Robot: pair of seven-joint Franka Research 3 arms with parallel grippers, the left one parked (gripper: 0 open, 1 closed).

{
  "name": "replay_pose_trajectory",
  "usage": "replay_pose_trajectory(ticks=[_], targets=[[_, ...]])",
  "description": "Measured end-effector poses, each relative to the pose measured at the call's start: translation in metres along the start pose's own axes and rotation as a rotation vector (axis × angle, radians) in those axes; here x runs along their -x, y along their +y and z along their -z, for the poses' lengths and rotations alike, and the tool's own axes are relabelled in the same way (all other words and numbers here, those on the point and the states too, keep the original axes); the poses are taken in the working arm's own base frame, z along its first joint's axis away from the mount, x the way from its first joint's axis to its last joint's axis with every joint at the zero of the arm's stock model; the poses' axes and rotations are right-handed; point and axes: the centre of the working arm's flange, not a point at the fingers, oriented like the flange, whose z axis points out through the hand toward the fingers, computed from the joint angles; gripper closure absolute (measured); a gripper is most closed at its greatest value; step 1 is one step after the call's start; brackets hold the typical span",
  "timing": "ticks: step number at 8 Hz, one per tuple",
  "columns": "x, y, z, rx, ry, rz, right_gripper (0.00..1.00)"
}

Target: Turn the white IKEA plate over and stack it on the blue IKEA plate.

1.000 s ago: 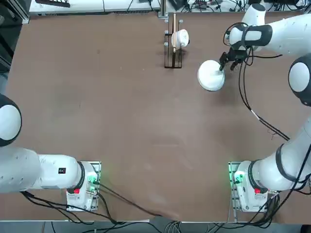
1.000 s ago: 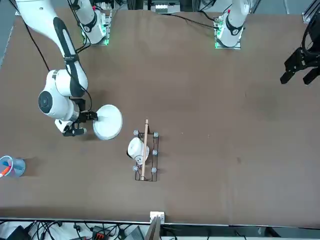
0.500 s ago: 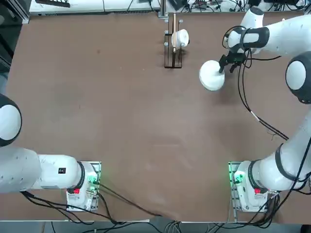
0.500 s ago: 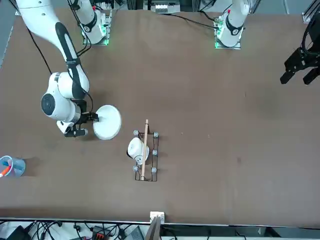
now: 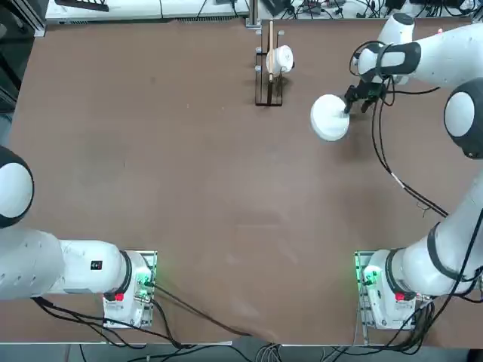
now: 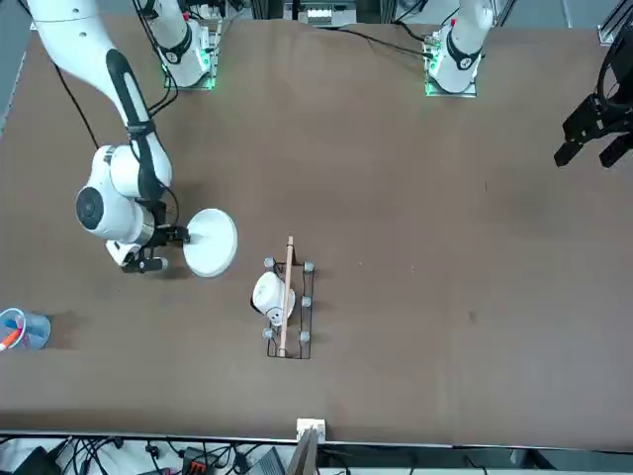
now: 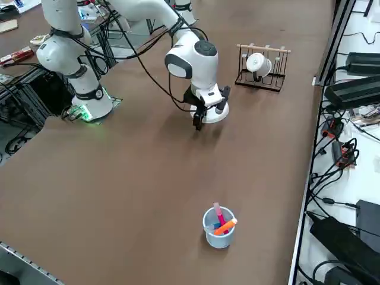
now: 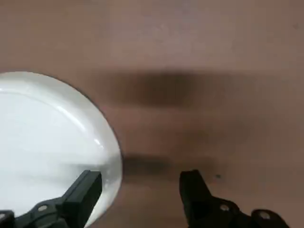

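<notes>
The white IKEA plate (image 5: 330,117) lies flat on the brown table at the far right, near the wooden rack; it also shows in the front view (image 6: 210,241) and, partly behind the wrist, in the side view (image 7: 214,119). My right gripper (image 5: 350,104) is low at the plate's right-hand edge and stands open. In the wrist view the right gripper (image 8: 140,183) straddles the white plate's (image 8: 42,137) rim: one finger (image 8: 85,187) lies over the plate, the other over bare table. No pale-blue plate shows in any view.
A wooden rack (image 5: 269,64) holding a small white cup (image 5: 282,59) stands just left of the plate. A translucent blue cup (image 7: 218,227) with orange and pink items sits at the table's right edge. The arm's cable (image 5: 392,173) trails over the table.
The wrist has shifted slightly to the right and turned a little. The white plate looks a touch smaller in the top view and has barely moved.
</notes>
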Motion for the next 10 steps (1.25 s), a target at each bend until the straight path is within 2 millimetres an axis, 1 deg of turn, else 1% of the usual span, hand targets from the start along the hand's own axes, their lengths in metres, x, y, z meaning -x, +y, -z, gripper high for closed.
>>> replay_pose_trajectory(ticks=[1, 2, 3, 4, 5, 6, 7, 8, 9, 10], targets=[[-0.001, 0.006, 0.004, -0.001, 0.004, -0.002, 0.00], [-0.006, 0.005, 0.016, -0.004, 0.003, 0.002, 0.00], [-0.011, 0.000, 0.039, -0.011, -0.002, 0.011, 0.00], [-0.017, -0.005, 0.075, -0.020, 0.003, 0.022, 0.00], [-0.021, -0.010, 0.120, -0.027, 0.019, 0.033, 0.00], [-0.021, -0.014, 0.165, -0.033, 0.034, 0.042, 0.00], [-0.018, -0.015, 0.203, -0.037, 0.046, 0.047, 0.00], [-0.013, -0.015, 0.236, -0.030, 0.066, 0.053, 0.00], [-0.004, -0.013, 0.269, 0.003, 0.080, 0.064, 0.00], [0.011, -0.012, 0.300, 0.030, 0.054, 0.063, 0.00]])
